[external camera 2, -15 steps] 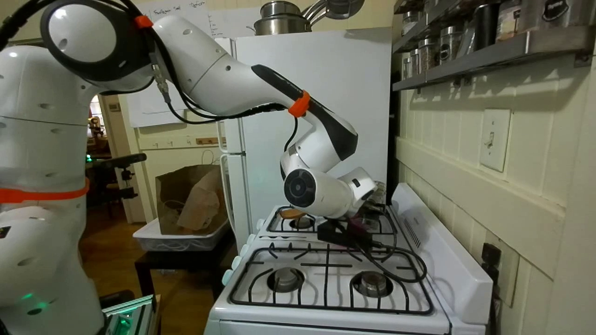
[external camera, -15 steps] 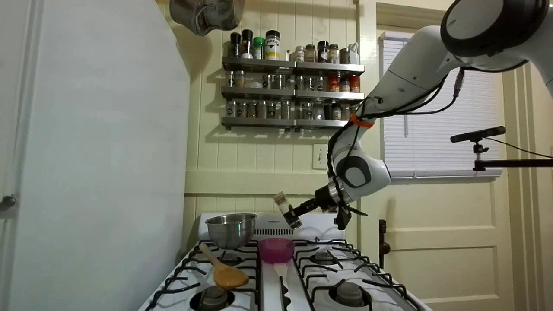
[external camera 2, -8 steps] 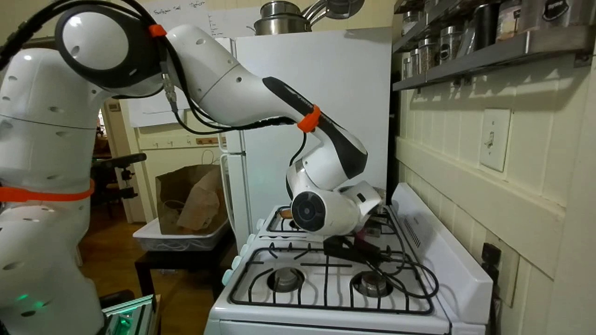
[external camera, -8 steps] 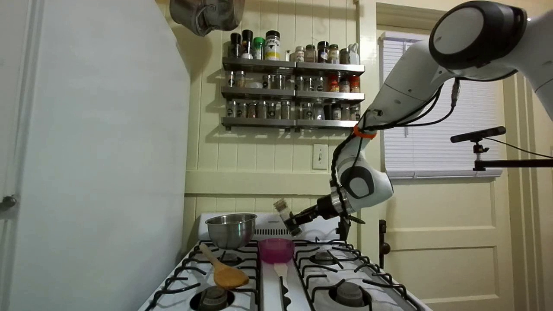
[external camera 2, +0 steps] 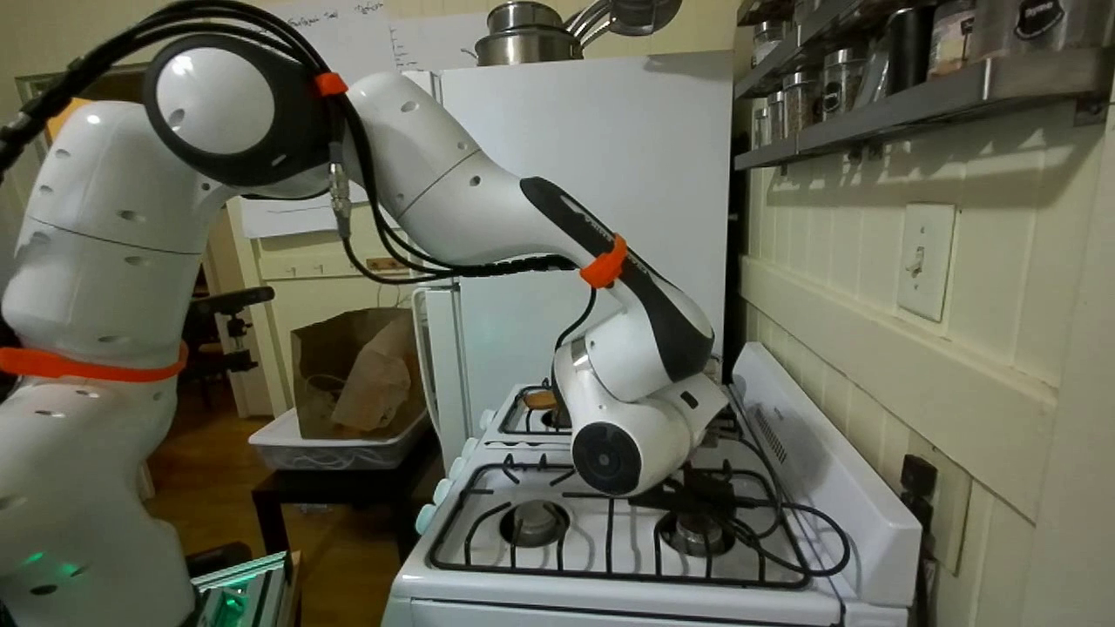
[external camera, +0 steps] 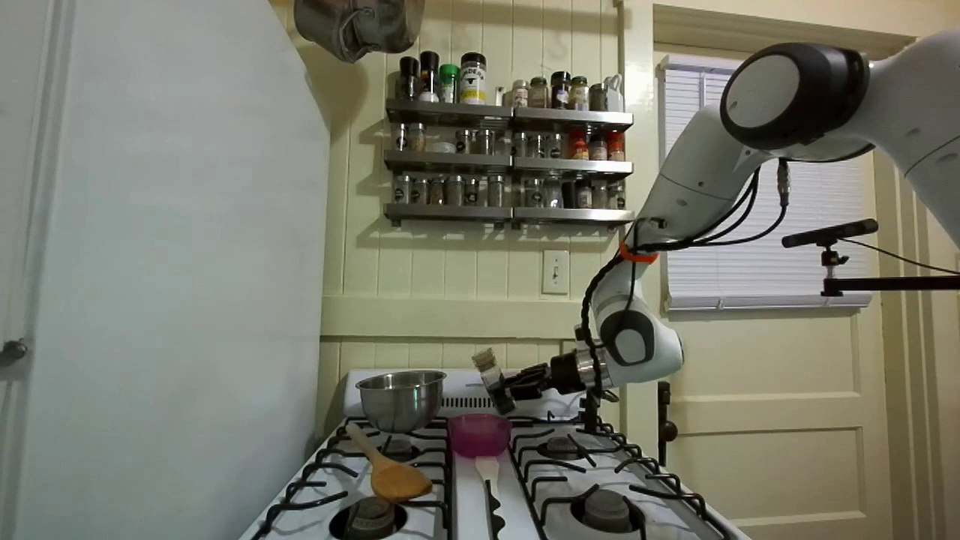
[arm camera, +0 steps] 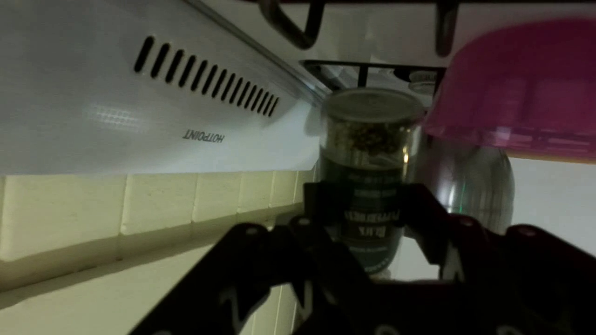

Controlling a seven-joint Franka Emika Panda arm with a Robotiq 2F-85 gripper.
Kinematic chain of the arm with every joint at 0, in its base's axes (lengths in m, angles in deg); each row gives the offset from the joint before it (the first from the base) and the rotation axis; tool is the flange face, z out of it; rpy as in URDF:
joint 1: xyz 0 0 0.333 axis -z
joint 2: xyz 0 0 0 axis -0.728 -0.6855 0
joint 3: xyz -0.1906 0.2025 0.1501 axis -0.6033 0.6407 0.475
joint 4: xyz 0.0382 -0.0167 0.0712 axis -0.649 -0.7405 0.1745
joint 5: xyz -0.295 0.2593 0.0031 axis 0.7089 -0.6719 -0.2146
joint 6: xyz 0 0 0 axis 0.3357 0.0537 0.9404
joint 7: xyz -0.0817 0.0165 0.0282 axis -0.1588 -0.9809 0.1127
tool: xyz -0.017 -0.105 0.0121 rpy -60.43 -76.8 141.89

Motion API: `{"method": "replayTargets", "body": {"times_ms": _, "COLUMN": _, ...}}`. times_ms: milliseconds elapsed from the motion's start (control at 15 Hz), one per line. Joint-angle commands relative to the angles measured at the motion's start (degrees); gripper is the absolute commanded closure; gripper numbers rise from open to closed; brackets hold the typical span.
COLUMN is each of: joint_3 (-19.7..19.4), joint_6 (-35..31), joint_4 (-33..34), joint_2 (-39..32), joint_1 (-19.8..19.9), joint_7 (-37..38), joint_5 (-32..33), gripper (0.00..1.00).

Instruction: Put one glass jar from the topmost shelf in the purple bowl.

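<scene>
Jar [external camera: 490,375] lowered in fingers [arm camera: 424,221], label [arm camera: 371,217] legible only in wrist view

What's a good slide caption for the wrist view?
Gripper closed on a dark-labelled glass jar, purple bowl at frame right, HOTPOINT stove panel at left.
</scene>
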Motion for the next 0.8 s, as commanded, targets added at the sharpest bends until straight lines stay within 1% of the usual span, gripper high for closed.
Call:
{"method": "replayTargets", "body": {"times_ms": 0, "joint_3": 0.9, "joint_6": 2.7, "joint_4": 1.6, "joint_2": -1.8, "joint_1": 0.7, "joint_7": -1.2, "joint_5": 0.4, "gripper": 0.75}}
{"method": "replayTargets", "body": {"times_ms": 733, "joint_3": 1.1, "joint_6": 2.2, "joint_4": 3.7, "joint_2": -4.0, "joint_1": 0.8, "joint_7": 4.4, "joint_5": 4.1, "gripper": 0.75}}
